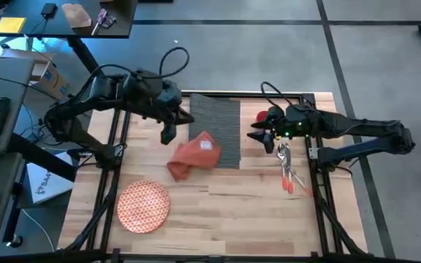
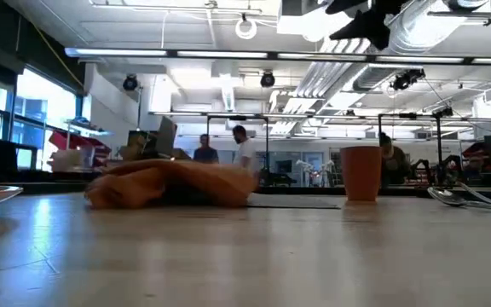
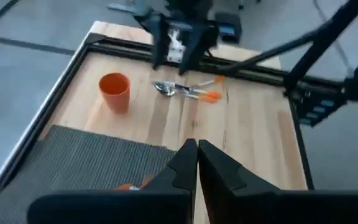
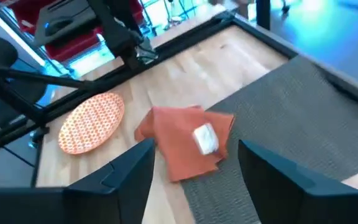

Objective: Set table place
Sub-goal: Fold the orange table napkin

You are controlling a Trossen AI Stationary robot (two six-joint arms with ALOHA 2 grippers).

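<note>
Crumpled orange cloth napkin (image 1: 193, 156), half on the dark grey woven placemat (image 1: 219, 124), just below the left gripper (image 1: 168, 132), fingers together; right gripper (image 1: 260, 138), fingers apart, beside small red cup (image 1: 262, 116); risk: snagging the napkin drags the placemat askew.

Bright overhead ceiling lights (image 2: 245, 27); low view foreground blurred; wrist views soft.
</note>
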